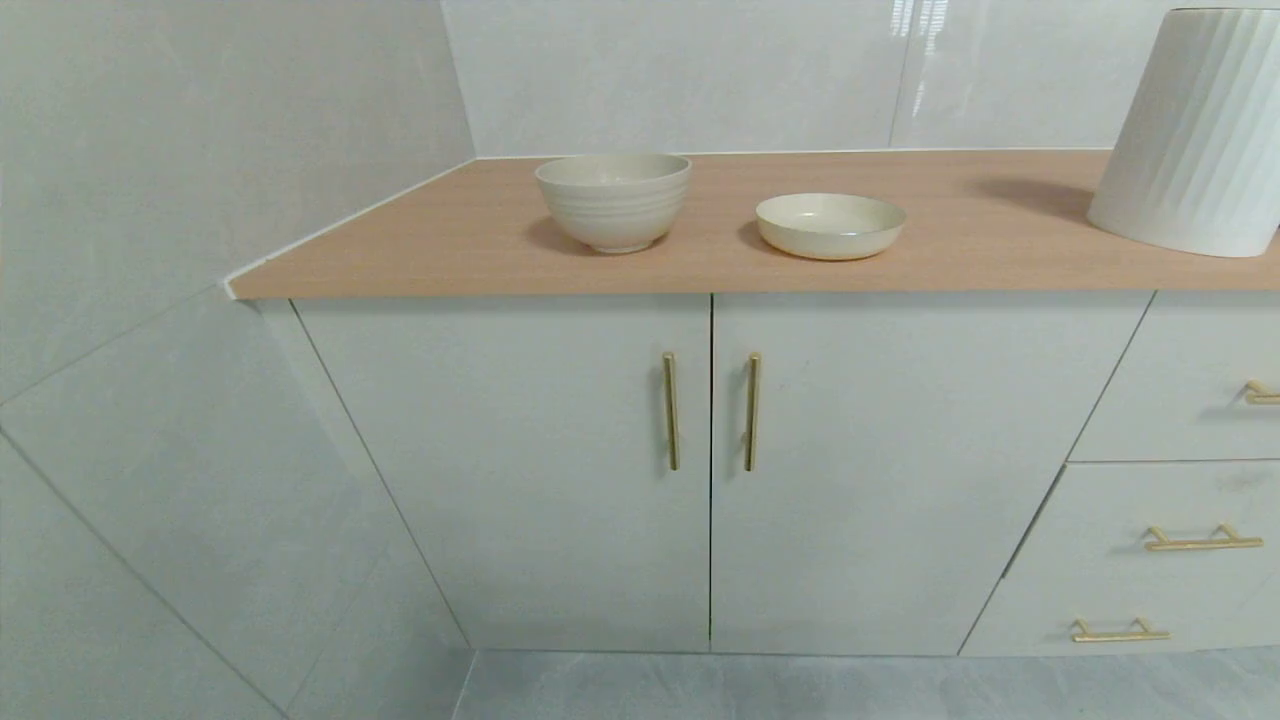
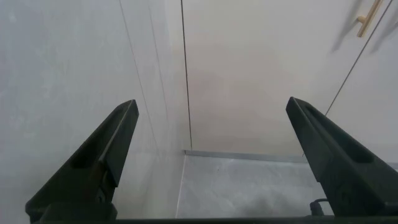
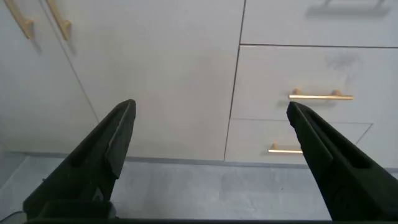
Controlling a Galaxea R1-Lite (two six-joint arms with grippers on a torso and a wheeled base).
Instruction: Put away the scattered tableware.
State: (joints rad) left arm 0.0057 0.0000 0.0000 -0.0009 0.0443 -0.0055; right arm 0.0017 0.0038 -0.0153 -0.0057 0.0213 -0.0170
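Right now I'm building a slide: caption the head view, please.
Ribbed bowl and shallow dish sit on the wooden counter above closed cabinet doors.

Before me: a wood counter [image 1: 450, 240] over white doors [image 1: 520, 470] with brass handles [image 1: 671, 410], drawers [image 1: 1150, 540] lower right, tiled wall [image 1: 700, 70] above, grey floor [image 1: 800, 690] below.

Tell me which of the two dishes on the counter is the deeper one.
The ribbed bowl, on the left. It stands tall with steep sides, while the plate beside it is low and shallow.
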